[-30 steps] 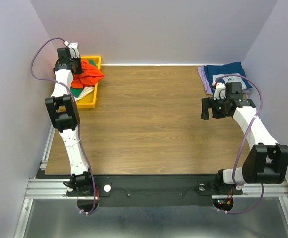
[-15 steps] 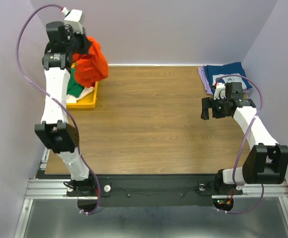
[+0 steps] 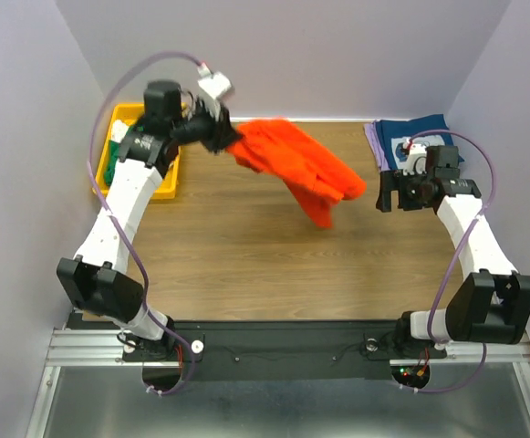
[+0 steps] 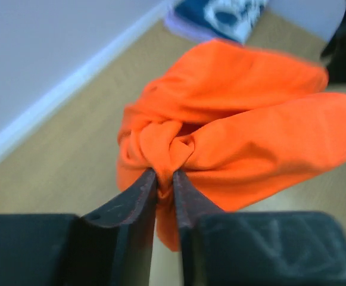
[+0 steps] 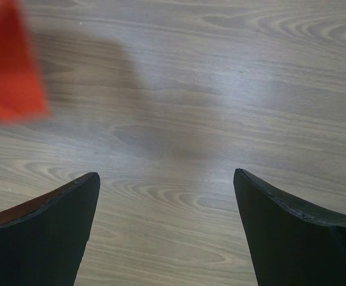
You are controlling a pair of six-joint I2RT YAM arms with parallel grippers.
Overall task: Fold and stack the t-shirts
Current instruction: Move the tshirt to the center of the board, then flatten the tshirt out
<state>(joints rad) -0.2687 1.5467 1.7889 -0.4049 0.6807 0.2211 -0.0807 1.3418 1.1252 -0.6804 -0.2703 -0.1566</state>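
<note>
Reading L to R: yellow bin (image 3: 167, 185) at back L has green cloth (image 3: 109, 170) in it, so at least 1 shirt not yet pulled. L gripper (image 4: 165, 174) is pinched tight on a bunched knot of the orange t-shirt (image 3: 296, 169), which hangs in the air over the table (image 3: 246, 255), unfolded. R gripper (image 5: 167, 179) hovers empty, jaws spread wide. Back R corner: navy shirt (image 3: 420, 132) lies on the lavender one (image 3: 371, 139), looks folded & stacked. Approx. 2 done; orange + green left.

place: robot lab cell | evidence: bare partition walls (image 3: 337, 55), aluminium rail (image 3: 82, 347), wood table (image 3: 274, 255)
</note>
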